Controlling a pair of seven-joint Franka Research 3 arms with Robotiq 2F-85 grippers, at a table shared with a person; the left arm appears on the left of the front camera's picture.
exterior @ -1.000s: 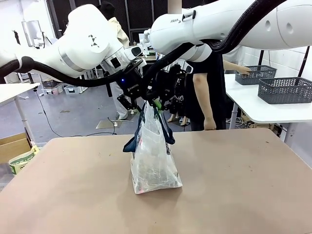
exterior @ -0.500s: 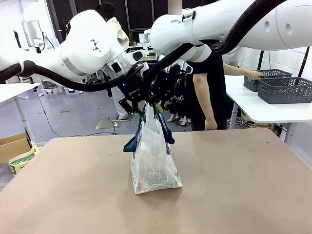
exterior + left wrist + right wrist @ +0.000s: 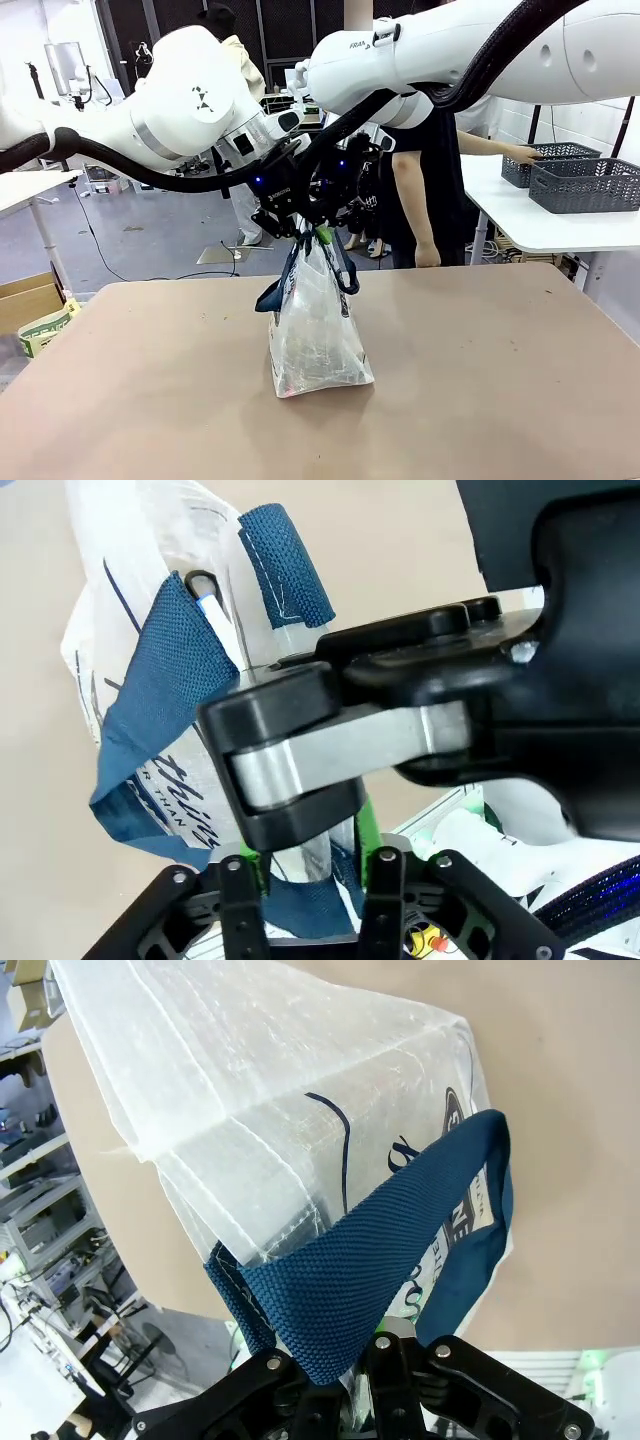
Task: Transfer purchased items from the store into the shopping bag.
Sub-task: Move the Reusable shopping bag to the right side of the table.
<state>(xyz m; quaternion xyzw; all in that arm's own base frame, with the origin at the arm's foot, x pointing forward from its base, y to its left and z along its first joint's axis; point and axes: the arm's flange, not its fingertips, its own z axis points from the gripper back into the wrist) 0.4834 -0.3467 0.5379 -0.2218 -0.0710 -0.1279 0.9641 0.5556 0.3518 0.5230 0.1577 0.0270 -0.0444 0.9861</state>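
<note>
**Bag upright, strap pinched**

On your right gripper (image 3: 345, 1372) the jaws pinch the navy strap (image 3: 385, 1260) of the shopping bag (image 3: 315, 335). The left gripper (image 3: 312, 880) has its jaws flanking the bag's top, grip unclear. The bag stands mid-frame on the surface (image 3: 500, 385), long axis vertical, mouth up.

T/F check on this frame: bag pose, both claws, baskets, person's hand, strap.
1. The translucent white plastic shopping bag stands upright on the tan table. True.
2. The left claw and right claw both sit at the bag's top. True.
3. A dark grey basket sits on the tan table beside the bag. False: the dark grey lattice baskets are on the white side table.
4. The person is reaching into the bag. False: the person's hand is at the farther basket.
5. A navy strap runs between the right claw's fingers. True.
</note>
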